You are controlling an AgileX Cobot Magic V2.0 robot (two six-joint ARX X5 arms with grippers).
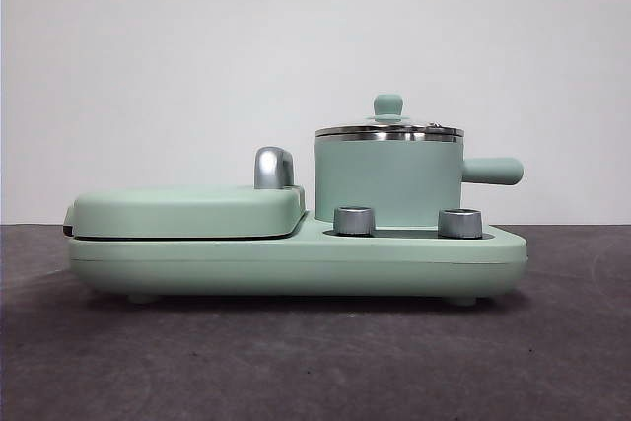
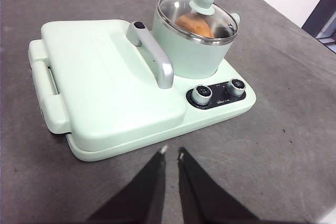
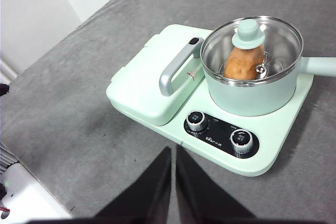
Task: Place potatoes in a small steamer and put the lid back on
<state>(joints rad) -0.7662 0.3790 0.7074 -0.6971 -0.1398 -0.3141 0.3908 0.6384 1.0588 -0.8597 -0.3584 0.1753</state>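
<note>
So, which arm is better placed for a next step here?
Neither: the potato is inside the pot with the lid on. Both the left pincer and the right pincer wait shut, apart from it.

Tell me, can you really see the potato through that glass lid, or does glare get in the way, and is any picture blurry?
Left wrist view: the potato shows through the lid, with pale reflections on the glass. Right wrist view: the potato is plain, glass nearly clear. Front view: level with the steamer, so only the lid's rim and knob show; slightly soft, with a dim tabletop.
</note>
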